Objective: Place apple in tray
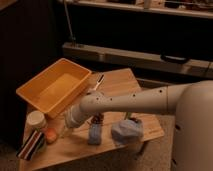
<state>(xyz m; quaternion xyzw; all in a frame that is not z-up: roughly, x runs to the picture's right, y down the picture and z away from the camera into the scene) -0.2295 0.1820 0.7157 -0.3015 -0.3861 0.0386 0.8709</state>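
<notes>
The apple (51, 135) is a small orange-yellow fruit lying near the front left of the wooden table, just right of a white jar (35, 120). The tray (30, 95) is a large yellow-orange bin at the table's back left, and nothing shows inside it. My gripper (63, 131) reaches in from the right at the end of the pale arm and hangs low over the table, right beside the apple on its right side. The arm's wrist hides part of the table behind it.
A striped flat pack (31, 145) lies at the front left corner. A blue packet (95, 133), a dark red knobbly item (96, 119) and a crumpled blue-grey bag (126, 131) lie under the arm. A white utensil (98, 81) lies beside the tray. A dark shelf unit stands behind.
</notes>
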